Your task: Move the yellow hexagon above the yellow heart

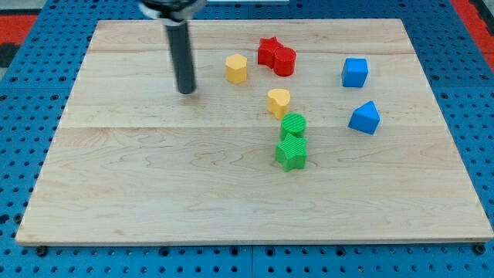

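The yellow hexagon (236, 68) sits in the upper middle of the wooden board (154, 193). The yellow heart (279, 102) lies below it and to its right, a short gap apart. My tip (186, 90) is on the board to the left of the yellow hexagon, about a block's width and a half away and slightly lower, touching no block.
A red star (268, 51) and a red cylinder (285, 61) touch each other right of the hexagon. A green cylinder (293, 124) and a green star (291, 153) sit just below the heart. A blue cube (355, 72) and a blue wedge-like block (364, 117) are at the right.
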Tool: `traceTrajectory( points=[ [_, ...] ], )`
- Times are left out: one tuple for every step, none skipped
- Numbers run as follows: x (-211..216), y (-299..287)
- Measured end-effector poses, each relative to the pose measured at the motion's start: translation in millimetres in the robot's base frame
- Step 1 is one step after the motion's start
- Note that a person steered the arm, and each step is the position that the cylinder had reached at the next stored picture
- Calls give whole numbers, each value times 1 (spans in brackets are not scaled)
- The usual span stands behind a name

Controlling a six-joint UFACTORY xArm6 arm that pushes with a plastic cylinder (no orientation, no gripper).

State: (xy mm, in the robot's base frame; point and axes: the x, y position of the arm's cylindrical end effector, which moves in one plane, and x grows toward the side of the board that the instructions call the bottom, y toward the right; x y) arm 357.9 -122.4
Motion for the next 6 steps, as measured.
traceTrajectory(
  points=[
    [-40,4],
    [-50,60],
    [-49,108],
    [-35,121],
    [-13,122],
    [-9,99]
  ],
)
